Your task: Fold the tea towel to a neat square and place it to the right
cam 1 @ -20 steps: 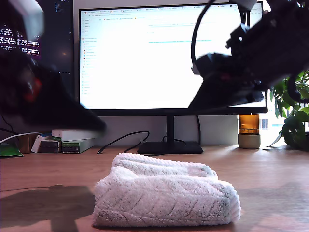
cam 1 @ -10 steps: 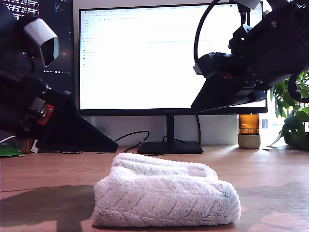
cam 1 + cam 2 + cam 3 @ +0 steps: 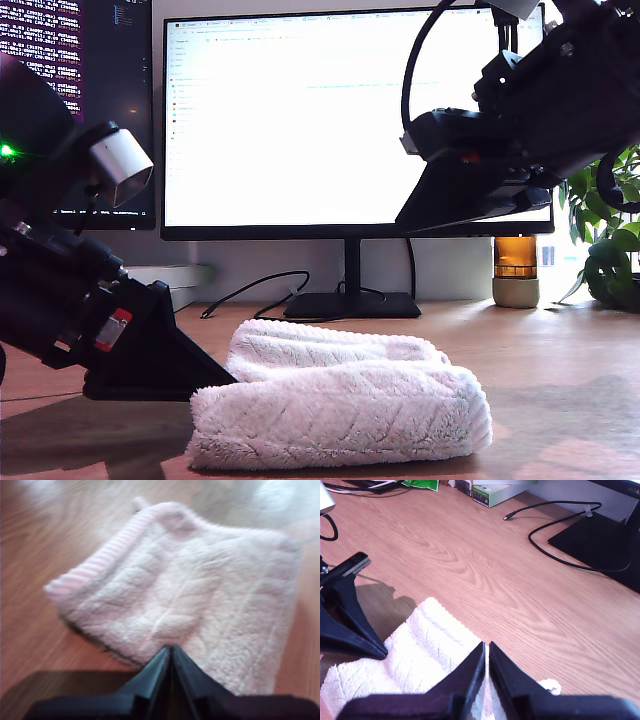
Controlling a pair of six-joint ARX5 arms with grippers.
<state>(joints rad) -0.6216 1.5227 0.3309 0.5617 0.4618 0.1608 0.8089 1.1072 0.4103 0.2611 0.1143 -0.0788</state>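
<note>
The tea towel point(image 3: 340, 410) lies folded in a thick fluffy bundle on the wooden desk point(image 3: 560, 370), near the front. In the first wrist view the tea towel point(image 3: 200, 595) looks pale pink, with a ribbed hem and a small loop at one corner. My first gripper point(image 3: 225, 378) is low at the exterior view's left. Its jaws are shut and its tip point(image 3: 170, 650) touches the towel's edge. My second gripper point(image 3: 402, 224) hangs shut, high at the exterior view's right, above the towel point(image 3: 420, 655). Its closed tips point(image 3: 486, 646) hold nothing.
A large lit monitor point(image 3: 350, 120) on a black stand point(image 3: 350, 305) is behind the towel, with a black cable point(image 3: 555, 540) trailing beside it. A dark screen point(image 3: 100, 60) and boxes point(image 3: 495, 492) are at the exterior view's left. An amber jar point(image 3: 515, 270) and a plant point(image 3: 610, 240) are at its right.
My first arm has come down from high at the exterior view's left to the towel's left edge. The towel has shifted a little. The second arm has barely moved.
</note>
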